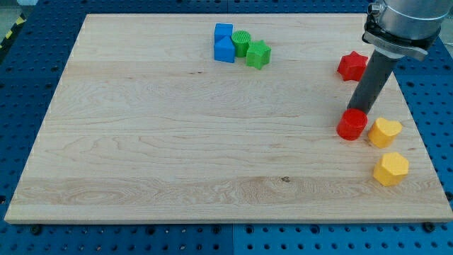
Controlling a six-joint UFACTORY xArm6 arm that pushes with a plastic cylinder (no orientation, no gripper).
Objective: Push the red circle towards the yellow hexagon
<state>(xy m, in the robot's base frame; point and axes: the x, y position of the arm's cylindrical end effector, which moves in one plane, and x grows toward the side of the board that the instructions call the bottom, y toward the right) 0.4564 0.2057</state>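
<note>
The red circle (352,125) lies at the view's right on the wooden board. My tip (355,110) touches its upper edge, just above it. The yellow hexagon (391,168) lies below and to the right of the red circle, near the board's right edge. A yellow heart-like block (384,132) sits right beside the red circle on its right, between it and the hexagon's side.
A red star (352,66) lies above my tip. Two blue blocks (224,42), a green circle (241,43) and a green star (258,54) cluster at the view's top centre. The board's right edge (425,142) is close.
</note>
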